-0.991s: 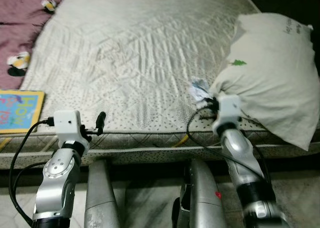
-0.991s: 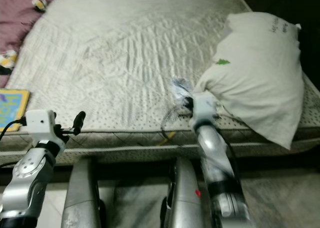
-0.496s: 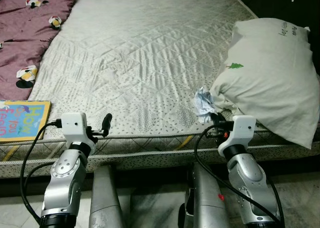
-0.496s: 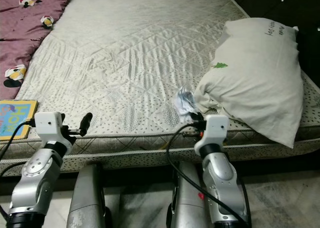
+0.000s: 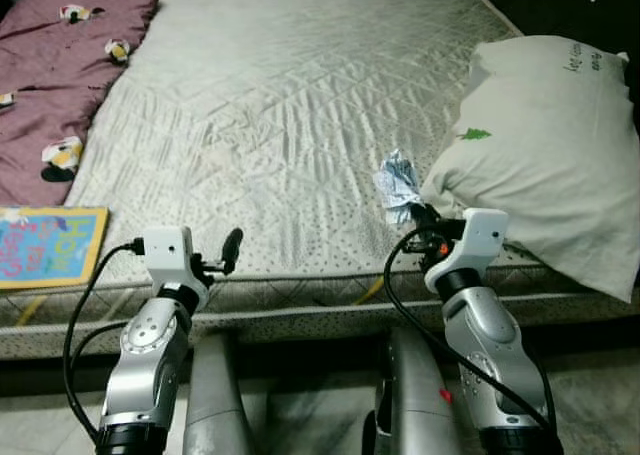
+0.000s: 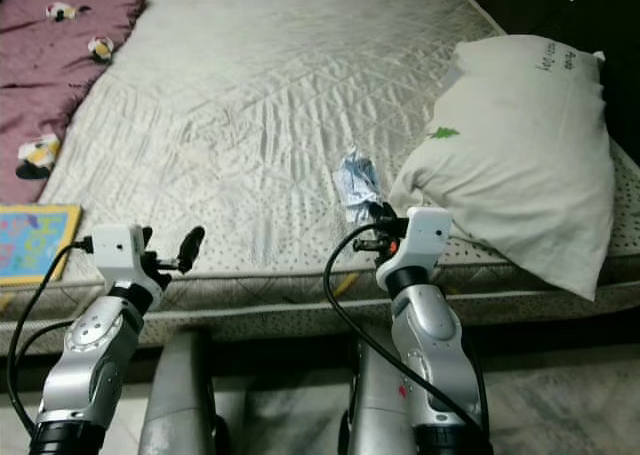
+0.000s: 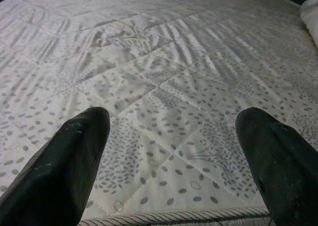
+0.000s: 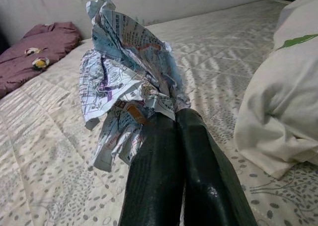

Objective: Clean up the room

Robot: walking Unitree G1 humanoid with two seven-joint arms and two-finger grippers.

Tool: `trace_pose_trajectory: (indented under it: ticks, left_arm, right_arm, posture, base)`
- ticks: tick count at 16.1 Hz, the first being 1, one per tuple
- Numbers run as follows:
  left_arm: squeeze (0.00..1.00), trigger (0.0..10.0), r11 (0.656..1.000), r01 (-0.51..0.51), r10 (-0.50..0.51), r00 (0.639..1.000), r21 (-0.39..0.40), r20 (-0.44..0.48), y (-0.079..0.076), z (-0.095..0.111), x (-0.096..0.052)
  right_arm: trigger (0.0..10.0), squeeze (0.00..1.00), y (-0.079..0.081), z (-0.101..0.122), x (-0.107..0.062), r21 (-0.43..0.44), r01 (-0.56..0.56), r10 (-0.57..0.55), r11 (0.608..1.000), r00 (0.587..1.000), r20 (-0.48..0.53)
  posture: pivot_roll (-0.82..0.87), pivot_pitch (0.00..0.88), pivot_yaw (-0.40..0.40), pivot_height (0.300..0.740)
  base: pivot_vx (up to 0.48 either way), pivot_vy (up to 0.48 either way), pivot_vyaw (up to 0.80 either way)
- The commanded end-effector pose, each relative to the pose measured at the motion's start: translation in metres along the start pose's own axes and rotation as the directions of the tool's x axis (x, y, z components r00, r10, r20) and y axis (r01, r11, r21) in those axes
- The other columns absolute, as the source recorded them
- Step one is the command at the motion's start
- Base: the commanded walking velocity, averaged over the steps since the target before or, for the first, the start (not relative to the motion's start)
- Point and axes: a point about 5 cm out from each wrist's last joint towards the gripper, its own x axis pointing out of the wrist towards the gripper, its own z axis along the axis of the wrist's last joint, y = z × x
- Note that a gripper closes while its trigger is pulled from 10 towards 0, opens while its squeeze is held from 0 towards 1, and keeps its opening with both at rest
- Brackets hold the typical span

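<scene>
Quilted cream mattress [image 5: 300,105] runs from a maroon blanket [image 5: 60,65] and picture book [image 5: 45,245], past the left gripper [image 7: 171,151] spread wide, to crumpled paper [image 8: 124,82] pinched by the right gripper [image 8: 176,131] beside a pillow [image 5: 545,165].

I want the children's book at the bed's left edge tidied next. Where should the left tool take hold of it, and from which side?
The book lies flat on the mattress, so there is little to pinch from above. Probably best to come from the bed's front edge with the open left tool and grip the near corner across its thin cover. The right tool is shut on crumpled paper.
</scene>
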Motion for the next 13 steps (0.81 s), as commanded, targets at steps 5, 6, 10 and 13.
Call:
trace_pose_trajectory:
  ticks: [5,6,10,13]
  left_arm:
    - [0.0,10.0,1.0,0.008,-0.009,1.0,0.016,0.014,0.0003,0.0017,0.0023]
    - [0.0,10.0,1.0,0.009,-0.01,1.0,0.022,0.016,-0.0001,0.0025,0.003]
    - [0.0,10.0,1.0,0.011,-0.012,1.0,0.027,0.012,0.0003,0.0022,0.0024]
    - [0.0,10.0,1.0,0.009,-0.009,1.0,0.024,0.01,0.001,0.0018,0.0028]
  right_arm:
    - [10.0,0.0,-0.0031,0.0089,0.0023,0.012,0.01,-0.01,1.0,1.0,0.017]
    - [10.0,0.0,-0.003,0.0097,0.003,0.011,0.009,-0.009,1.0,1.0,0.019]
    - [10.0,0.0,-0.0049,0.0094,0.0026,0.005,0.02,-0.02,1.0,1.0,0.014]
    - [10.0,0.0,-0.0037,0.0087,0.0023,0.005,0.019,-0.019,1.0,1.0,0.01]
  posture:
    - [-0.05,0.0,0.033,0.633]
    - [-0.05,0.0,0.032,0.647]
    - [-0.05,0.0,0.034,0.687]
    - [-0.05,0.0,0.033,0.719]
  base:
    - [0.0,0.0,0.0]
    - [0.0,0.0,0.0]
    - [0.0,0.0,0.0]
    - [0.0,0.0,0.0]
